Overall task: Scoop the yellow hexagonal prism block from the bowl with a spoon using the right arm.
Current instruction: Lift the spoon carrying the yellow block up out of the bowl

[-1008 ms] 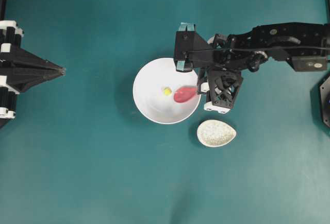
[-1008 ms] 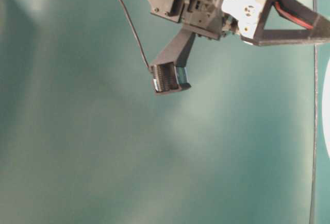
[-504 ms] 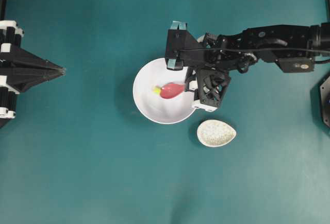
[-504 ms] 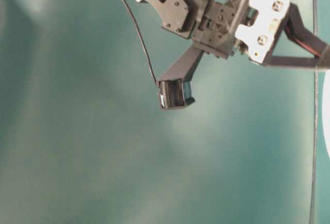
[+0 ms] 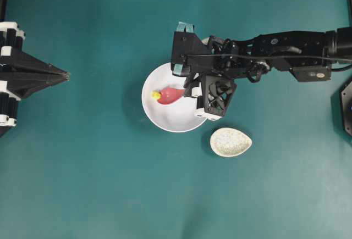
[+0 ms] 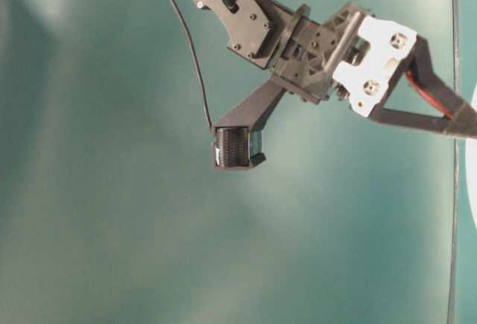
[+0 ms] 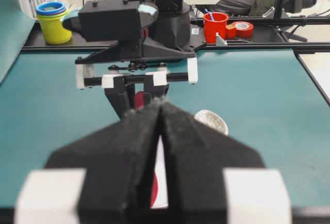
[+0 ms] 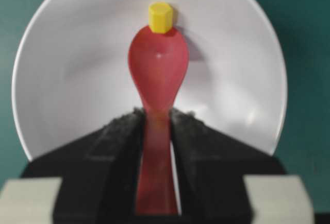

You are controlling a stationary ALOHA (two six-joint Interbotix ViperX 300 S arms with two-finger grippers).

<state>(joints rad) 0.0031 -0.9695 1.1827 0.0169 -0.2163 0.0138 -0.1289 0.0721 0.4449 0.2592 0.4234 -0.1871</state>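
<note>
Teal tabletop (image 5: 99, 184) runs under both arms, matte and uniform. From the right wrist view, nearest first: right gripper (image 8: 154, 126), jaws narrowed onto the flat handle of the spoon (image 8: 157, 80), one black pad pressed to each side. Spoon glossy pink-red, oval scoop pointing away from the wrist, lying inside the bowl (image 8: 62, 69). Bowl large, round, plain white, with a soft shadow beside the scoop. Yellow hexagonal prism block (image 8: 160, 17) sits at the very tip of the scoop, touching its front edge, resting on the bowl's inner surface rather than in the scoop; tiny, bright yellow, faceted top face showing.

Overhead: block (image 5: 156, 94) at the left side of the bowl (image 5: 173, 121), spoon (image 5: 170, 94) just right of it, right arm (image 5: 275, 49) reaching in from the right. Speckled beige oval dish (image 5: 230, 142) near the bowl's lower right, apart from it. Left gripper (image 7: 161, 112) parked well away at the left edge, jaws pressed together, holding nothing.
</note>
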